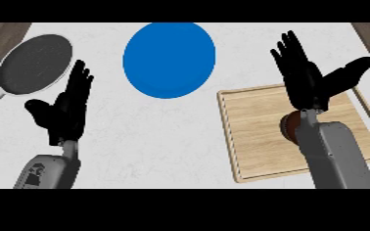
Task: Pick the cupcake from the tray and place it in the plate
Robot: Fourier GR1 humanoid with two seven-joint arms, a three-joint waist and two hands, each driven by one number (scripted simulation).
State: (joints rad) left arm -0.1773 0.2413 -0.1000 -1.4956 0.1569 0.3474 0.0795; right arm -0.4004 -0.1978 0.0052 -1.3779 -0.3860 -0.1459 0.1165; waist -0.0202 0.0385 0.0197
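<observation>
Fingers (295, 58) spread straight on left hand (65, 110) and right hand (307, 85) — brown cupcake (287, 126) on rectangular wooden tray (253, 127).

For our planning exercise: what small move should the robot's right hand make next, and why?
Probably draw the right hand back and down toward the cupcake: the hand is open, holds nothing, and sits beyond the cupcake, which peeks out beside its wrist on the tray.

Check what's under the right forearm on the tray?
A brown, rounded edge of the cupcake shows on the wooden tray, just left of the right hand's wrist. The forearm covers the rest of it.
</observation>
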